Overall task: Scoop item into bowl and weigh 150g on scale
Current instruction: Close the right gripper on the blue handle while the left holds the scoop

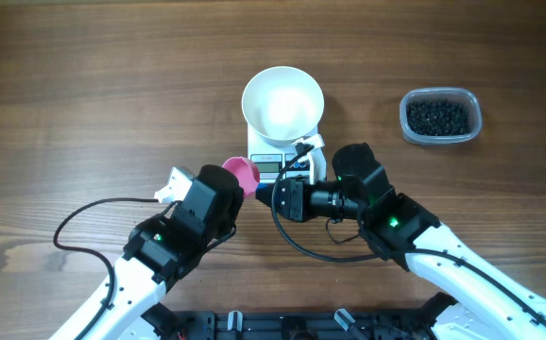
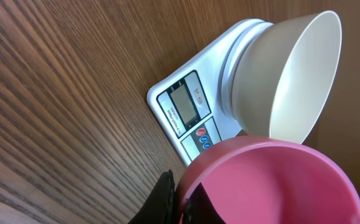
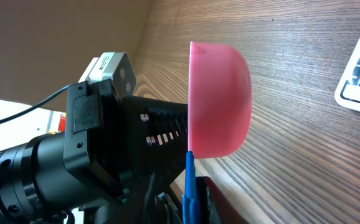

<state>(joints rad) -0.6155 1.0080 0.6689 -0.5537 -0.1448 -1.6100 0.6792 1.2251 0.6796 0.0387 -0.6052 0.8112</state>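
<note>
At the left, the pink scoop point(image 1: 243, 172) is being gripped by the left gripper point(image 1: 230, 182), its jaws being pressed shut on the scoop's rim. The scoop is being held on its side, well above the table point(image 1: 84, 85), with its mouth turned back toward the left wrist. Nothing is being carried in it: only bare pink is being shown inside.

Just to the right, the right gripper point(image 1: 265, 194) is being pointed leftward at the scoop, very near it. Whether its jaws are being held apart or together cannot be told. A thin blue strip point(image 3: 189, 186) is being shown under the scoop in the right wrist view, and what it belongs to cannot be told either. The scoop is probably being offered like this for a handover, since the supply is lying on the right arm's side.

Further right, the bowl point(image 1: 282, 102) is being carried, empty, on the scale point(image 1: 271, 165), so that weight can be read as it is being filled.

At the far right, the item point(image 1: 438, 116) is being kept as a dark pile in a clear tub point(image 1: 405, 115), well apart from the bowl. No scooping is being done yet.

The direct way from the scoop to the tub is being blocked by the right arm, the scale and the bowl, and the scale's front panel is being crowded by both grippers.
</note>
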